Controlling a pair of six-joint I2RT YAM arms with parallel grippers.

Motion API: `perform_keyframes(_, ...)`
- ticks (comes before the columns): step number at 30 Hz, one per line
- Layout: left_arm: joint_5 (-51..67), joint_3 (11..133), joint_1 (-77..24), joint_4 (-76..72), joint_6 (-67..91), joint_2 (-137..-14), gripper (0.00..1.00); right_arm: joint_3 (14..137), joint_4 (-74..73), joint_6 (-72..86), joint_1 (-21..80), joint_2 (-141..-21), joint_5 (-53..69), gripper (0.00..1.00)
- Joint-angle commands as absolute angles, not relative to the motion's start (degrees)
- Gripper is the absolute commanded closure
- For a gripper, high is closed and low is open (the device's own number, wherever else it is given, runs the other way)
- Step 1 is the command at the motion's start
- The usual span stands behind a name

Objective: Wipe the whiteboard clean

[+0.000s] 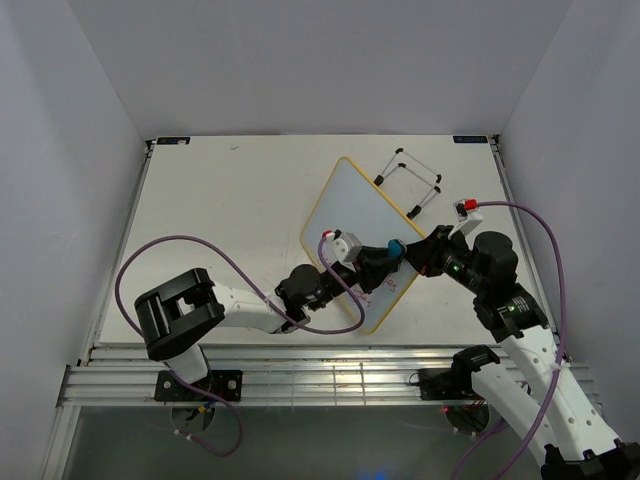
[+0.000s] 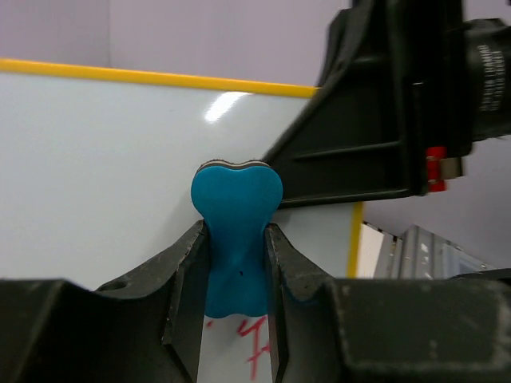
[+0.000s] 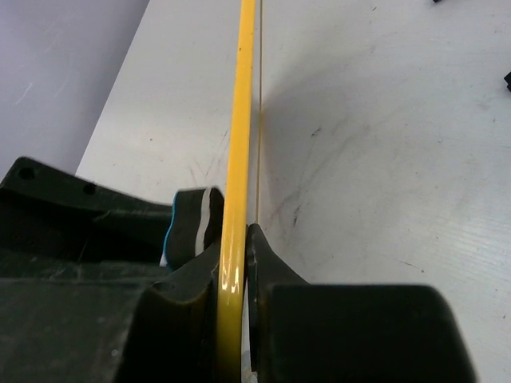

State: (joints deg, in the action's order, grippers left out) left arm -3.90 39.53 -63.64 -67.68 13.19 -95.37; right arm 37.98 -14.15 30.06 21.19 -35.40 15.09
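Yellow-tan framing runs round the whiteboard, a small white rectangle with rounded corners. We see it tilted up off the table, caught at one edge by the right gripper. That gripper is clenched on the thin frame. From its own wrist camera the yellow strip passes straight between the fingers and runs on ahead of them, the board edge-on.

Just to the left of the right gripper's fingers sits the eraser, blue and bone-shaped. The left gripper grasps it by the waist, one rounded lobe sticking out past the fingertips. We cannot tell whether the eraser's pad touches the board's face or sits just off it.

Ahead of the left gripper the board is plain glossy white with a patch of glare. Red handwriting shows back between its fingers, below the eraser.

Beyond the board's far edge lies a silver wire stand. It is not joined to the board.
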Motion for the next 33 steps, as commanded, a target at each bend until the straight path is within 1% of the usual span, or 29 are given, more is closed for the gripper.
perform_keyframes(1, -1.2, 42.1, -68.6, -62.0, 13.0, -97.7, 1.0, 41.0, 2.9, 38.2, 23.1, -33.9, 26.1, 0.92)
perform_keyframes(5, -6.7, 40.8, -71.3, -58.9, 14.7, -98.2, 1.0, 43.0, 1.5, 36.8, 23.1, -33.9, 24.6, 0.92)
perform_keyframes(10, -15.5, 35.8, -71.2, -55.6, 16.5, -96.2, 1.0, 43.9, 0.3, 35.6, 23.1, -32.9, 22.2, 0.92)
perform_keyframes(14, -18.5, 34.4, -70.2, -51.8, 16.7, -96.1, 1.0, 43.8, 0.9, 36.1, 23.1, -32.8, 22.0, 0.92)
perform_keyframes(16, -18.4, 33.7, -68.3, -51.1, 17.4, -96.6, 1.0, 43.9, 1.5, 36.6, 23.1, -32.9, 22.1, 0.92)
perform_keyframes(21, -13.5, 33.5, -62.1, -49.4, 18.7, -97.7, 1.0, 44.6, 1.2, 36.6, 23.1, -32.9, 22.8, 0.92)
perform_keyframes(25, -12.7, 34.8, -59.8, -48.6, 18.2, -98.5, 1.0, 44.6, 1.6, 37.2, 23.1, -33.0, 23.3, 0.92)
perform_keyframes(27, -10.2, 35.1, -57.8, -48.9, 19.1, -98.9, 1.0, 44.5, 1.9, 37.5, 23.1, -33.0, 23.8, 0.92)
perform_keyframes(29, -8.7, 36.1, -57.7, -49.5, 18.0, -98.7, 1.0, 44.1, 2.2, 37.8, 23.1, -33.2, 24.3, 0.92)
perform_keyframes(31, -4.5, 38.0, -58.4, -50.4, 16.8, -98.7, 1.0, 43.3, 2.4, 37.8, 23.1, -33.7, 24.3, 0.92)
perform_keyframes(33, -2.0, 39.2, -60.8, -51.8, 15.1, -98.7, 1.0, 41.9, 4.0, 38.4, 23.1, -33.8, 24.2, 0.92)
